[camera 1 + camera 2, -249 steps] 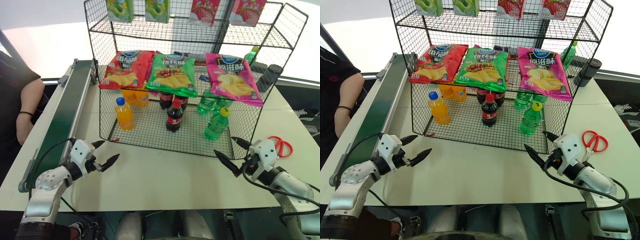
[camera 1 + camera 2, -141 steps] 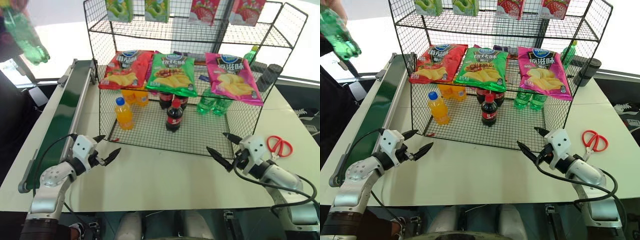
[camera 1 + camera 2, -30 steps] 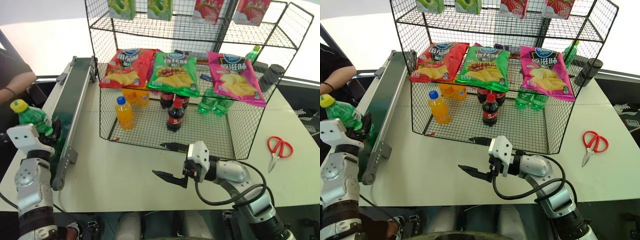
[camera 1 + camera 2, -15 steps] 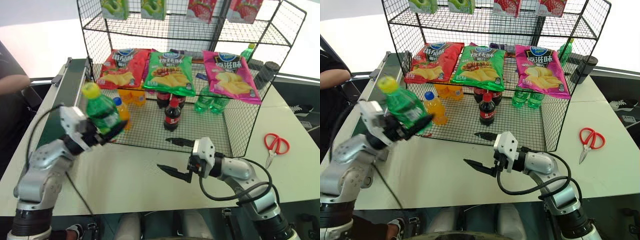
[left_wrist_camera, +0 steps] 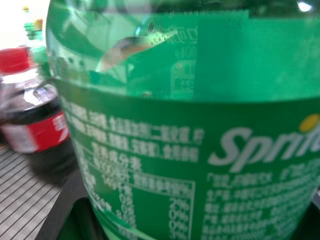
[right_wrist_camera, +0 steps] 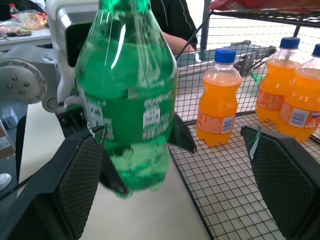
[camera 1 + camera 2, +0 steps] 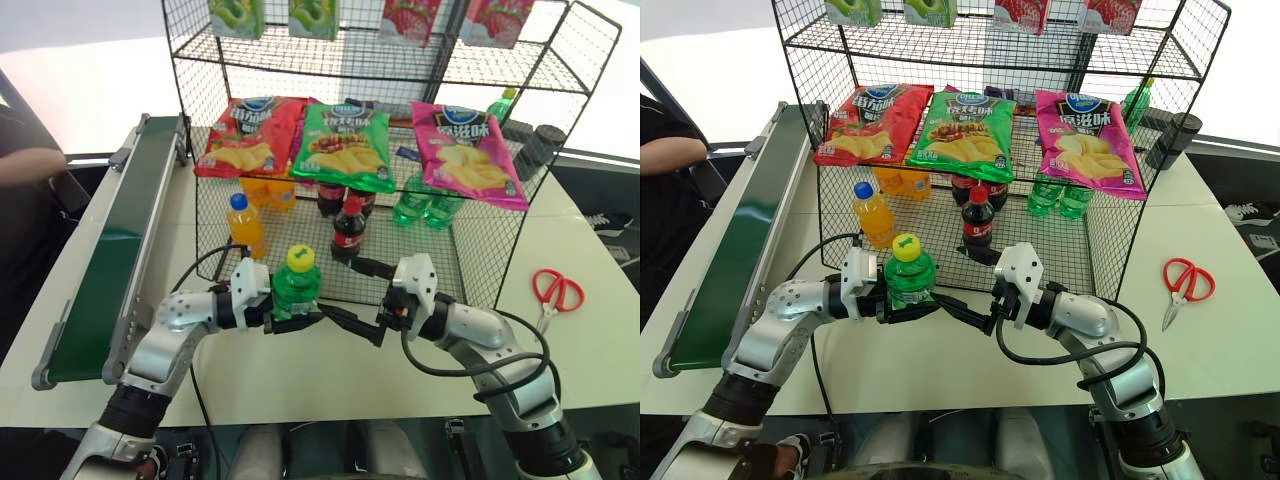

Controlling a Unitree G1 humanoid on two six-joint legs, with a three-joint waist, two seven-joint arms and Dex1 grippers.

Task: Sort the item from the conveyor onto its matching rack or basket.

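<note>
Off the long dark green conveyor belt (image 7: 120, 240), the small translucent green yellow-capped soda bottle (image 7: 906, 278) sits clamped upright in the left gripper (image 7: 902, 309) in front of the black wire-mesh rack's bottom tier (image 7: 1040, 255), the right gripper (image 7: 975, 290) spread wide beside it, empty, so handover and shelving remain.

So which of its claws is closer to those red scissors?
Right. The right gripper is open just beside the held green Sprite bottle; the scissors lie beyond it. The left gripper is farther.

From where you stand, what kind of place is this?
Probably a mock shop set up for sorting practice: a wire rack stocked with chip bags and soda, a conveyor beside it, all on a white table.
</note>
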